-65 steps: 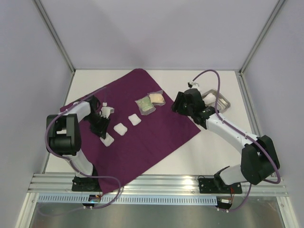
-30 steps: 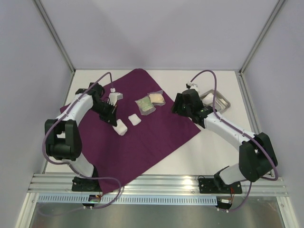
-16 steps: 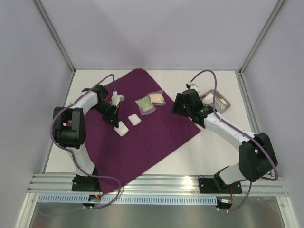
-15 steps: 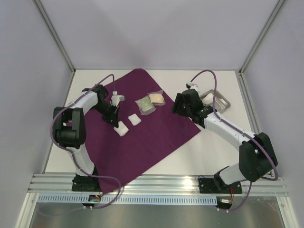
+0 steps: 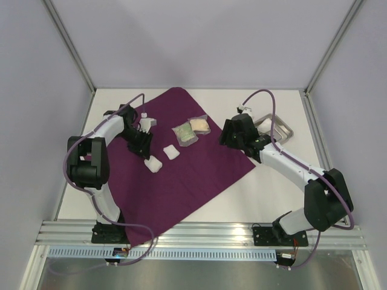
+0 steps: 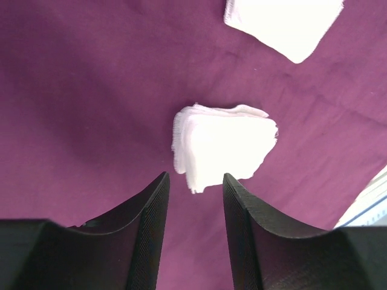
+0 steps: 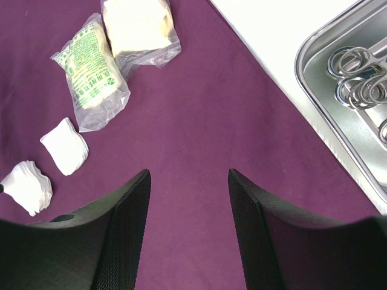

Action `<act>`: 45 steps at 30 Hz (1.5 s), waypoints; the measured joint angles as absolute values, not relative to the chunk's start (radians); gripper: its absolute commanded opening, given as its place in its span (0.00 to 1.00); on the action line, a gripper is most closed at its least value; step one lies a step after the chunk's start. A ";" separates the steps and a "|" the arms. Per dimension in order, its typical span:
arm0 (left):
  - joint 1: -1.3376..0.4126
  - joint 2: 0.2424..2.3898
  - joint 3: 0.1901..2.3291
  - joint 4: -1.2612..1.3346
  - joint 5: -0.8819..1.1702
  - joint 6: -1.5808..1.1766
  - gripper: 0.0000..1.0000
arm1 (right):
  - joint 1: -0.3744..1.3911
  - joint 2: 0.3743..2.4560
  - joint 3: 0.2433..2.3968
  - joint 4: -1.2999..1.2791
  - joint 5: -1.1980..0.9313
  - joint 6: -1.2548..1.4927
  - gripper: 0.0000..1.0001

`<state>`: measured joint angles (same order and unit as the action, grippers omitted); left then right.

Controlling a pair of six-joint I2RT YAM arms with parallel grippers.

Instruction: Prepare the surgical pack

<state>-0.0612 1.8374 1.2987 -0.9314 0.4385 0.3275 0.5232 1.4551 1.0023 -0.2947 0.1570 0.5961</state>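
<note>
The deep-purple cloth (image 5: 193, 163) lies spread flat on the table. My left gripper (image 5: 144, 150) is open and empty, just above the cloth next to a white gauze pile (image 5: 155, 164). In the left wrist view, that gauze pile (image 6: 224, 151) lies just beyond the open gripper (image 6: 195, 176). A second gauze square (image 5: 172, 152) lies to its right. Two clear packets (image 5: 191, 129) lie further back. My right gripper (image 5: 227, 134) is open and empty over the cloth's right part (image 7: 189, 173). The steel tray (image 7: 314, 60) holds forceps (image 7: 357, 78) at the far right.
Metal frame posts stand at the back corners (image 5: 84, 72). White tabletop (image 5: 272, 193) shows right of the cloth. In the right wrist view, a green-printed packet (image 7: 94, 78) and a cream packet (image 7: 136, 27) lie beyond two gauze pieces (image 7: 65, 145).
Three separate gauze squares lay on the cloth 2.2 s ago; two piles show now. My left gripper has moved from the cloth's left edge to the left gauze pile. The right arm has barely moved.
</note>
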 measured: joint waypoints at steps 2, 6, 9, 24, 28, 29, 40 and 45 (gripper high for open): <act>-0.061 1.837 1.305 -0.929 0.424 0.327 0.48 | 0.523 1.455 1.002 -0.299 0.157 0.596 0.57; -0.061 1.840 1.305 -0.923 0.387 0.327 0.48 | 0.523 1.455 1.002 -0.304 0.159 0.592 0.57; -0.061 1.858 1.306 -0.923 0.379 0.325 0.48 | 0.523 1.455 1.002 -0.305 0.163 0.586 0.57; -0.084 1.946 1.311 -0.916 0.394 0.294 0.43 | 0.523 1.455 1.002 -0.318 0.175 0.579 0.57; -0.084 1.953 1.317 -0.921 0.393 0.288 0.41 | 0.523 1.455 1.002 -0.318 0.176 0.578 0.57; -0.084 1.953 1.317 -0.921 0.393 0.288 0.39 | 0.523 1.455 1.002 -0.318 0.176 0.578 0.57; -0.101 1.942 1.316 -0.930 0.410 0.302 0.00 | 0.523 1.455 1.002 -0.318 0.176 0.578 0.57; -0.104 1.895 1.316 -0.948 0.437 0.319 0.00 | 0.523 1.455 1.002 -0.318 0.176 0.578 0.57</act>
<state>-0.1036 1.8954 1.3163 -0.9482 0.4370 0.3191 0.5232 1.4551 1.0023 -0.3176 0.1757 0.5781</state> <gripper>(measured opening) 0.070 0.568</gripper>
